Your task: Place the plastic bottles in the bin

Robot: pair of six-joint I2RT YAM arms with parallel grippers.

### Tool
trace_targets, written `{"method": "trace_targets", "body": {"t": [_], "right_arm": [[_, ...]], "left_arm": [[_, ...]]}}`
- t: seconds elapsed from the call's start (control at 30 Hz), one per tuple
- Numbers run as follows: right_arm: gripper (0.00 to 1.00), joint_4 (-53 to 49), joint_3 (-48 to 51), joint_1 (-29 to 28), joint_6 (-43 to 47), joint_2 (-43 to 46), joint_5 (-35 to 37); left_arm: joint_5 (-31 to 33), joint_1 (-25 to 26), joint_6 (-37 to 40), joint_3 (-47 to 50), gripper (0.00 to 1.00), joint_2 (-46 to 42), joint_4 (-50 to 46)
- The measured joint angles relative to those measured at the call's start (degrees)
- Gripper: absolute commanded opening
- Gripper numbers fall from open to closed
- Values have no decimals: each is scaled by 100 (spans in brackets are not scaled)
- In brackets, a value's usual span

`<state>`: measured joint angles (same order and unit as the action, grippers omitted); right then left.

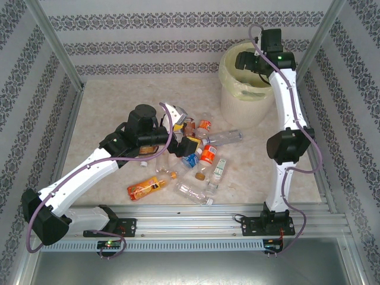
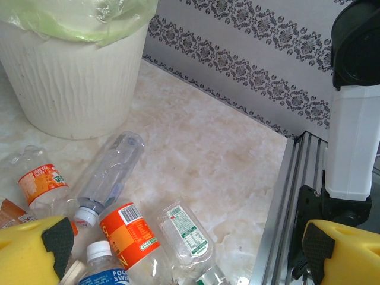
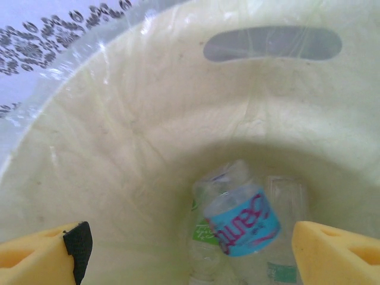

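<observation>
Several plastic bottles (image 1: 208, 154) lie in a heap at mid-table. My left gripper (image 1: 181, 127) hovers over that heap, open and holding nothing. In the left wrist view, the left gripper (image 2: 185, 246) has a green-labelled bottle (image 2: 187, 231) and an orange-labelled one (image 2: 127, 234) lying between its spread yellow fingers. My right gripper (image 1: 246, 61) hangs over the bin (image 1: 243, 101) at the back right. In its wrist view the right gripper (image 3: 193, 249) is open, and a slightly blurred blue-labelled bottle (image 3: 243, 222) lies below it inside the lined bin (image 3: 148, 119), apart from the fingers.
An orange bottle (image 1: 145, 187) and a clear one (image 1: 193, 193) lie nearest the front rail (image 1: 196, 221). A long clear bottle (image 2: 110, 175) lies between the heap and the bin (image 2: 77, 83). The right arm's white link (image 2: 353, 142) stands to the right of the heap. Patterned walls close in the table.
</observation>
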<state>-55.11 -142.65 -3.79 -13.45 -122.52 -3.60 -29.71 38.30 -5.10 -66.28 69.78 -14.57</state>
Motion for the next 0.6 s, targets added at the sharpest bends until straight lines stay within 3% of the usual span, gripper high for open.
{"method": "trace_targets", "body": {"t": [0.27, 0.6], "right_arm": [[88, 157, 627, -334, 181, 1209, 315], [87, 890, 3401, -1222, 286, 3713, 789]], "left_arm": [[2, 0, 0, 0, 100, 0, 0], [15, 0, 85, 2, 100, 0, -7]]}}
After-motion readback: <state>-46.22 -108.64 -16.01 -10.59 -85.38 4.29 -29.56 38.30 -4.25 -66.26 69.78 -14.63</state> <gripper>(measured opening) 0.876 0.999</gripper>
